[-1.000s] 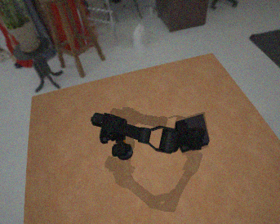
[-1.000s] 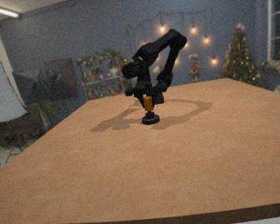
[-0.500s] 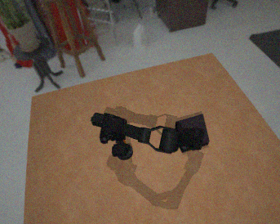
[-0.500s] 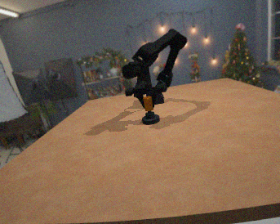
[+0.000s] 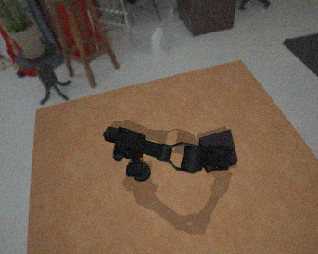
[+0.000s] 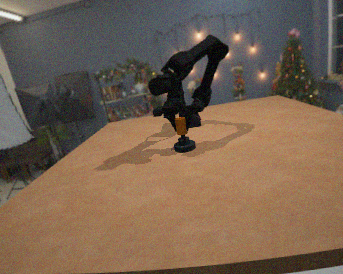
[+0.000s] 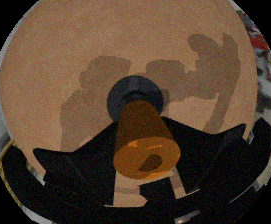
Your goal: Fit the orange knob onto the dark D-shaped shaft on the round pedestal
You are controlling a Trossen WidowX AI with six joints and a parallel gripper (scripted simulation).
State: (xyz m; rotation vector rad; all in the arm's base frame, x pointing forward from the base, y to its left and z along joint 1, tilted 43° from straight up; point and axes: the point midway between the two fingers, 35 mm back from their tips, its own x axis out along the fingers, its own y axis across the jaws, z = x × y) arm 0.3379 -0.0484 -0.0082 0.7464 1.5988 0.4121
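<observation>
The orange knob (image 6: 181, 126) (image 7: 145, 122) is upright between the fingers of my gripper (image 6: 180, 121) (image 7: 139, 123), which is shut on it. The round dark pedestal (image 6: 185, 146) (image 7: 117, 102) (image 5: 138, 172) stands on the table below the knob. A short piece of the dark shaft (image 6: 183, 138) shows between the knob's lower end and the pedestal base, so the knob stands above the base. Whether the shaft's tip is inside the hole is hidden. In the wrist view the knob's top shows a dark opening and its lower end covers part of the pedestal. The shaft's flat side cannot be seen.
The wooden table top (image 5: 82, 209) (image 6: 189, 210) bears the arm's dark base (image 5: 219, 150), right of the pedestal in the top view. Arm shadows fall around the pedestal. A plant, easel, shelves and a Christmas tree (image 6: 297, 70) stand beyond the table.
</observation>
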